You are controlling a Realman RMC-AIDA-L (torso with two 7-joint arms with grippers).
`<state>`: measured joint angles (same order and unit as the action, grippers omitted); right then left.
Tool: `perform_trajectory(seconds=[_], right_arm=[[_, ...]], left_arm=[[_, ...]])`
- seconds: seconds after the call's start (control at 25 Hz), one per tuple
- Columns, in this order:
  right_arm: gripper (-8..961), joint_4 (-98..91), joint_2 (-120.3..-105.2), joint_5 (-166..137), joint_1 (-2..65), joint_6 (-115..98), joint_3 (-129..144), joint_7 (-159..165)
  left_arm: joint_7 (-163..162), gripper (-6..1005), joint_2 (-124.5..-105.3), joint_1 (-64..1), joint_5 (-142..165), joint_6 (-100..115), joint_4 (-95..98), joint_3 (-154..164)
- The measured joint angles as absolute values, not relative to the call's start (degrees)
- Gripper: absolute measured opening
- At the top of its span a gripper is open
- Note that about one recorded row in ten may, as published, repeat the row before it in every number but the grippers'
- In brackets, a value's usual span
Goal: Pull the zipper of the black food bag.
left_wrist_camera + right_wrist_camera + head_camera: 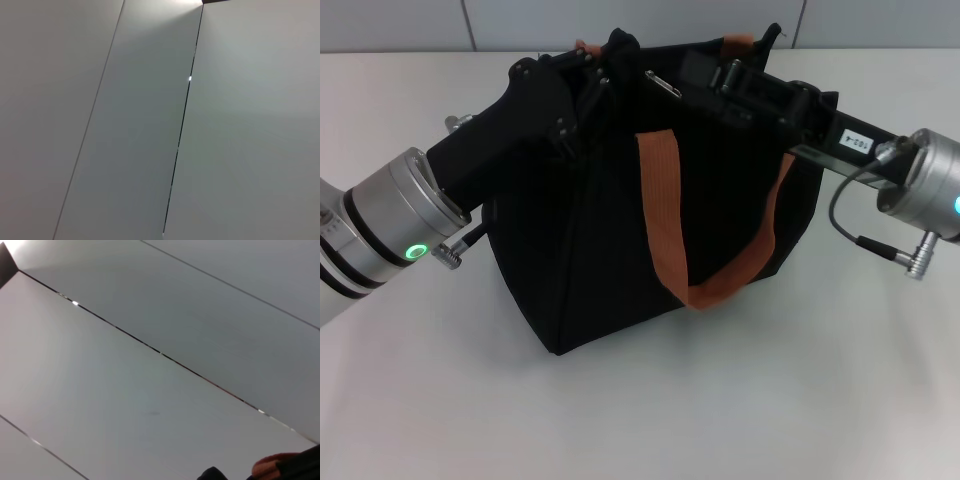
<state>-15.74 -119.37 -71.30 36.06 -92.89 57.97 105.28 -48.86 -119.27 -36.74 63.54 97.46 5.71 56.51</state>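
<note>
Centrally, head view: black food bag (650, 220) on white table (640, 420), orange-brown handle (705, 235) draped down front. Left gripper (582, 85) at bag's upper-left top edge, right gripper (725, 75) at upper right; grip of both: cannot tell. Silver zipper (663, 85) between them. Left wrist view: grey wall panels (150, 125) only. Right wrist view: panels, bag edge lower-right corner.

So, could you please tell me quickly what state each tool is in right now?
Left tool: at the top left of the black food bag; open or shut cannot be told.
Right tool: at the bag's top right; cannot be told either.
</note>
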Motion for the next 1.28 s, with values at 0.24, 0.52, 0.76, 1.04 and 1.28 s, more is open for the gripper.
perform_trajectory(seconds=[0.24, 0.52, 0.76, 1.04, 1.28], right_arm=[[696, -15.28, -119.36, -71.45, 37.14, -91.77, 58.09, 104.60], [695, -15.29, -119.51, -71.21, 37.63, -92.24, 59.29, 104.77], [681, -15.29, -119.59, -71.11, 37.72, -93.48, 59.59, 105.21], [657, -15.29, -119.62, -71.34, 37.80, -93.00, 59.59, 105.63], [636, -14.97, -119.61, -71.47, 37.85, -91.11, 59.64, 106.18]], left_arm=[[-48.23, 26, -119.26, -36.74, 63.54, 97.54, 5.80, 57.08], [-48.17, 25, -119.26, -36.88, 63.55, 97.31, 6.08, 57.13], [-48.16, 25, -119.26, -36.91, 63.42, 96.68, 6.10, 56.99], [-48.16, 24, -119.27, -36.91, 63.28, 96.58, 5.89, 56.95], [-48.16, 25, -119.26, -36.91, 63.25, 96.57, 5.79, 56.86]])
